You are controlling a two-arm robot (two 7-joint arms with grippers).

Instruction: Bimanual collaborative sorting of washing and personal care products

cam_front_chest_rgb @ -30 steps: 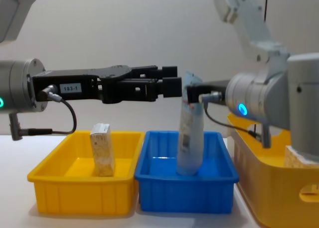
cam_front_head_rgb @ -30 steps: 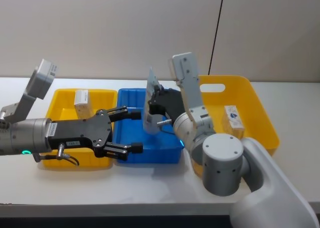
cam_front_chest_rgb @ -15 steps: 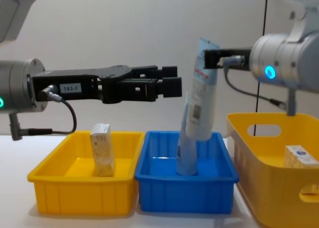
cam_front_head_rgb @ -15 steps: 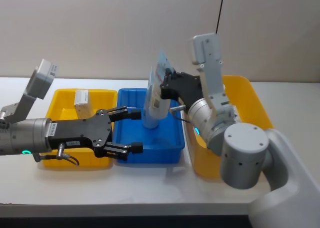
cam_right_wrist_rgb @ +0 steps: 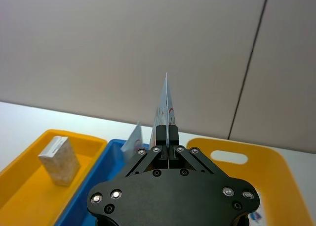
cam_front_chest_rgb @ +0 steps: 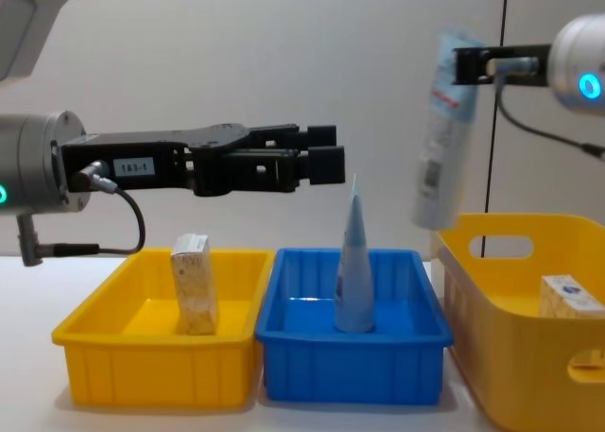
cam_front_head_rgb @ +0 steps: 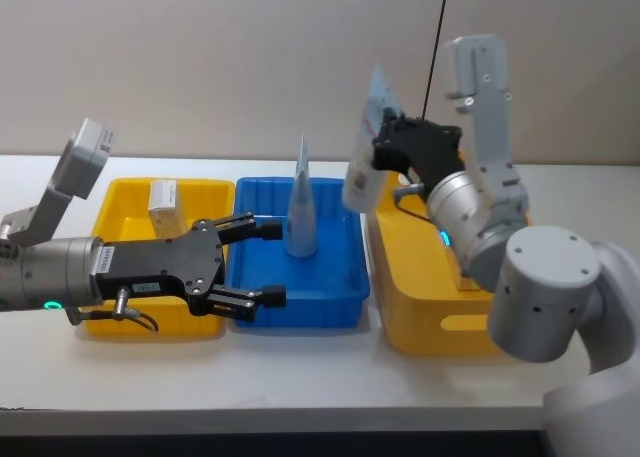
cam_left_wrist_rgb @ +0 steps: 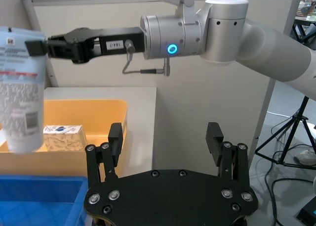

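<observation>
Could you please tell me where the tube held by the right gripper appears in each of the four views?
Head view: the held tube hangs top centre, over the gap between blue bin and large yellow bin.
Chest view: upper right, above the large yellow bin's left rim.
Left wrist view: far left edge.
Right wrist view: edge-on, centre.
Shared landmark: the large yellow bin.

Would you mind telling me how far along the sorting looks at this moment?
Still to be moved: a speckled box in the left yellow bin and a tube standing in the blue bin. In hand: the right gripper holds a second tube up near the large yellow bin. Already placed: a small box lies in that bin; the open left gripper hovers above the blue bin.
</observation>
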